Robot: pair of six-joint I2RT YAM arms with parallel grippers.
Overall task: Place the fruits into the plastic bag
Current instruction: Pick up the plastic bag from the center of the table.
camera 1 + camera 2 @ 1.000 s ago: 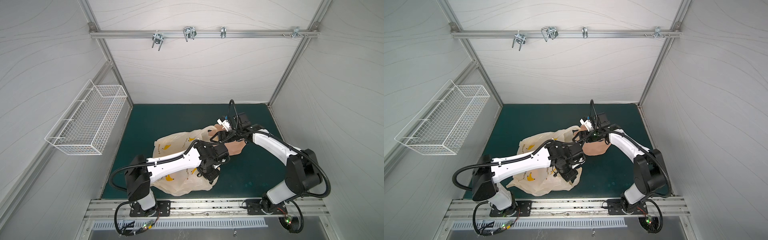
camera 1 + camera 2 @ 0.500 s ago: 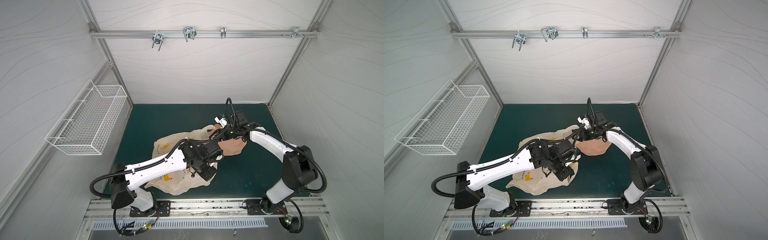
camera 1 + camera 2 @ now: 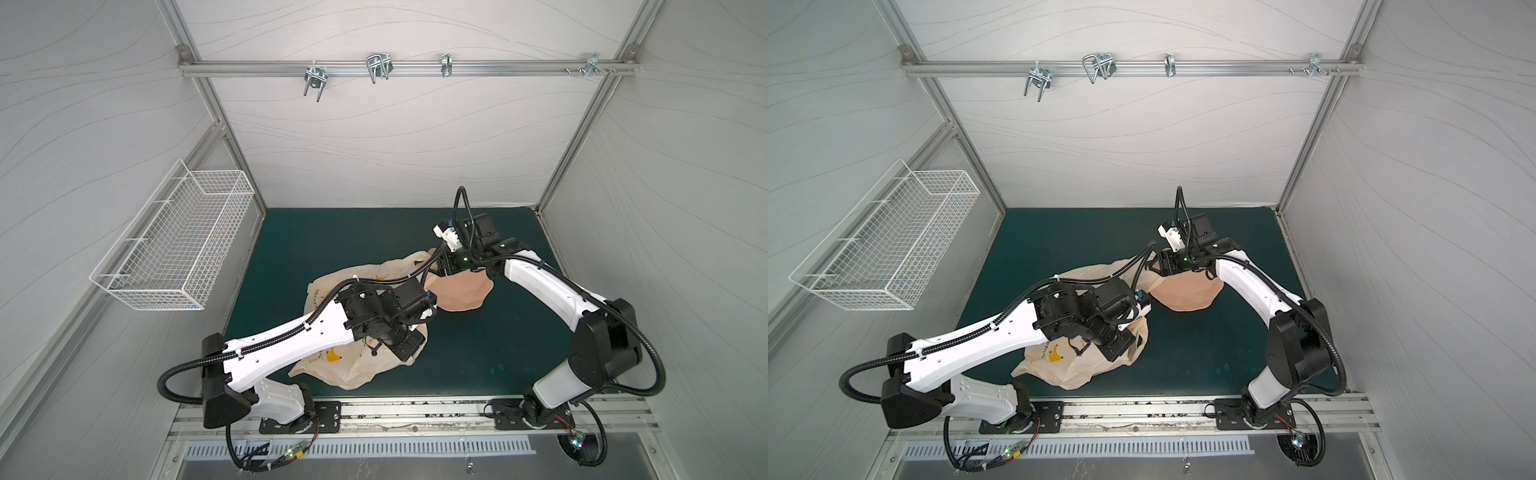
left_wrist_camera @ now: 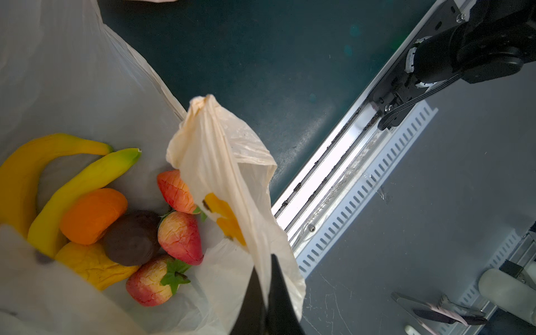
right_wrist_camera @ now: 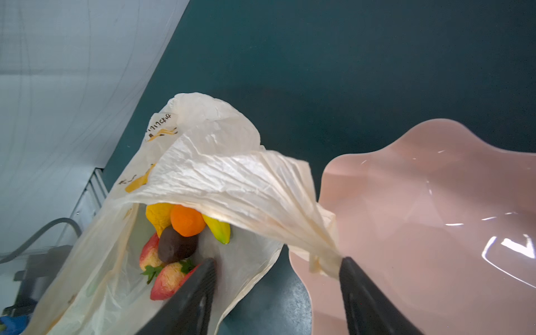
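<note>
The fruits [image 4: 130, 240] lie heaped inside the plastic bag [image 4: 226, 162] on the bench [image 3: 332, 241], hidden beneath the left arm [image 3: 291, 336] in both top views. The bananas [image 4: 81, 179], far ends cut off, point their green tips toward the handle pinched in the closed left tool [image 4: 265, 266]. The right tool [image 5: 278, 261] gapes with bag film against one finger, beside the pink dish [image 5: 435, 203].
</note>
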